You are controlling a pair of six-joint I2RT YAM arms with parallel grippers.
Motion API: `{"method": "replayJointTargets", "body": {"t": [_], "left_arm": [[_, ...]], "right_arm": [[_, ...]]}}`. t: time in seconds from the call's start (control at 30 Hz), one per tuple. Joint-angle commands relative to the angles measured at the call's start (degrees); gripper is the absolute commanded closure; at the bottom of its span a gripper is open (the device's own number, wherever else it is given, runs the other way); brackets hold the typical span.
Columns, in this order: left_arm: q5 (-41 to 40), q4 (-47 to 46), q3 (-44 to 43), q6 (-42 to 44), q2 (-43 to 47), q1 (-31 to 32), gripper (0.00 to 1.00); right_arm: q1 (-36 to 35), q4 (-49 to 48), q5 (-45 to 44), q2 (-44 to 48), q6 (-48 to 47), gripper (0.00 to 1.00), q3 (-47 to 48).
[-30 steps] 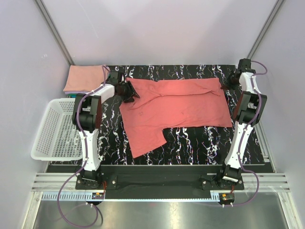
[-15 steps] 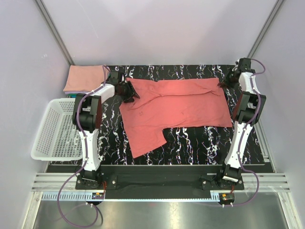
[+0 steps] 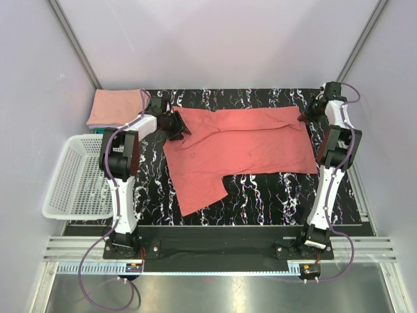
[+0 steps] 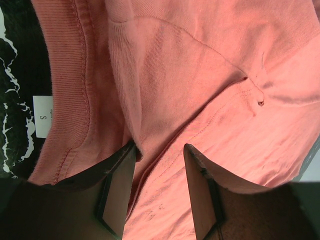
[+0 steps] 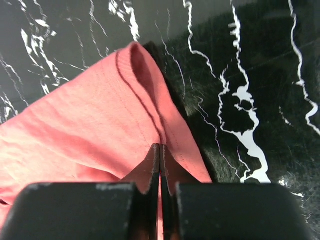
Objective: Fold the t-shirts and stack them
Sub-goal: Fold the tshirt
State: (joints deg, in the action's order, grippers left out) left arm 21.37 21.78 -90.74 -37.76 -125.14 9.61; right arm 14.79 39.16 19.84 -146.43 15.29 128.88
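One coral-red t-shirt (image 3: 241, 147) lies partly folded on the black marbled table (image 3: 260, 195), collar to the left, apart from the folded salmon-pink t-shirt (image 3: 117, 107) at the far left corner. Right gripper (image 5: 160, 147): jaws pressed together on a fold at the shirt's far right corner. Left gripper (image 4: 160, 150): jaws partly apart, straddling cloth just beside the collar; whether they pinch it cannot be told.
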Motion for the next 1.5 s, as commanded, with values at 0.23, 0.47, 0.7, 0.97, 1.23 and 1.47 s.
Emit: {"method": "replayJointTargets", "body": {"t": [0.23, 0.47, 0.7, 0.97, 1.23, 1.47], "left_arm": [[-5.5, 8.5, -1.1, 3.4, -3.3, -0.2, 0.51], [-6.6, 9.8, -1.5, 4.8, -2.9, -0.2, 0.51], [-7.1, 12.8, -3.9, 6.3, -2.8, -0.4, 0.5], [-4.1, 12.5, -9.0, 5.9, 3.0, -0.3, 0.46], [-5.5, 11.4, -7.8, 9.0, 3.7, -0.4, 0.44], [-9.3, 6.6, -7.5, 10.4, 3.2, -2.0, 0.44]], "right_arm": [[0.4, -3.0, -1.8, 0.4, -2.0, 1.0, 5.5], [0.6, -1.9, -3.2, -1.4, -1.4, 1.0, 6.5], [1.0, -2.8, -3.0, -2.3, 0.2, 0.9, 9.4], [0.9, 0.4, -6.9, 4.2, 4.2, 0.73, 6.4], [-1.1, -3.8, -1.4, 10.7, 10.3, 0.78, -8.0], [-1.3, -9.0, -3.0, 9.4, 11.6, 0.78, -13.0]]}}
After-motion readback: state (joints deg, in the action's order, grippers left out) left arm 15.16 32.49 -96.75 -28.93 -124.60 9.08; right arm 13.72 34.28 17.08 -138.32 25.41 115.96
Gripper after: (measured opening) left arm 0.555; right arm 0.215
